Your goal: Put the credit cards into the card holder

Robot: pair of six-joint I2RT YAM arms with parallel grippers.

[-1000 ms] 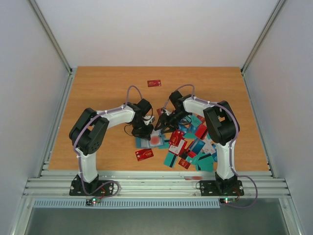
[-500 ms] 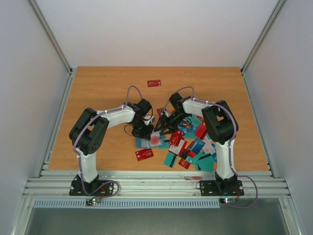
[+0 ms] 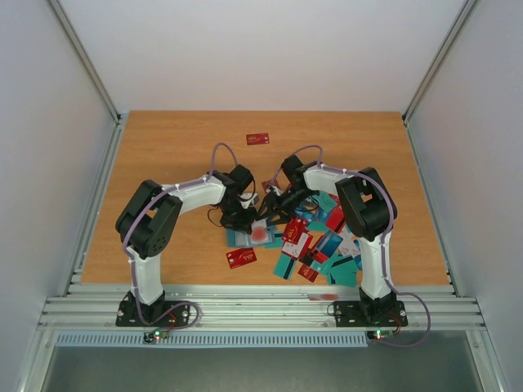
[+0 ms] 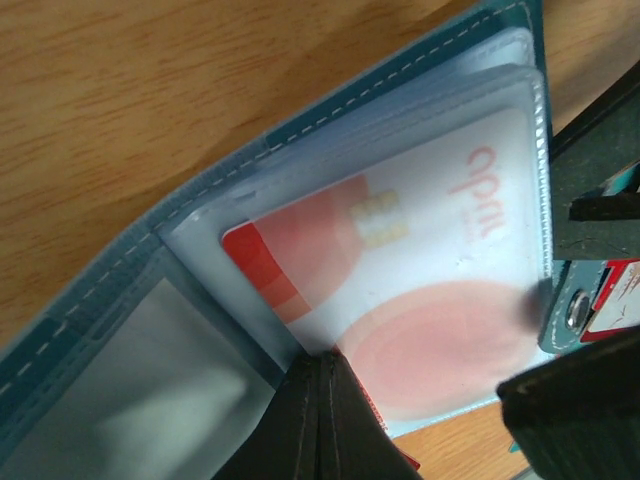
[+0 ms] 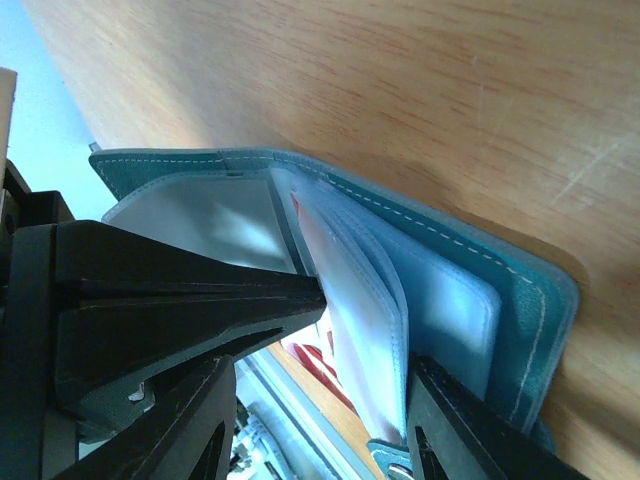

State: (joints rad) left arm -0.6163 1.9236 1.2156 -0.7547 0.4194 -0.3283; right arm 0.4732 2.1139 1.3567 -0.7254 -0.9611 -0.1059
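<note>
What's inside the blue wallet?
A red and white card with a gold chip sits in a clear pocket of the card holder. The shut left claw covers part of the card, and whatever is in the pockets underneath is hidden.

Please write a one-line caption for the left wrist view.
Shut left fingers press on the open card holder, a red-and-white card in its clear sleeve.

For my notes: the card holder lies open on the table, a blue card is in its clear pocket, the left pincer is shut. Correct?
Not quite: the left wrist view shows the card in the pocket is red and white, not blue. The card holder does lie open on the table, the left pincer shut.
</note>
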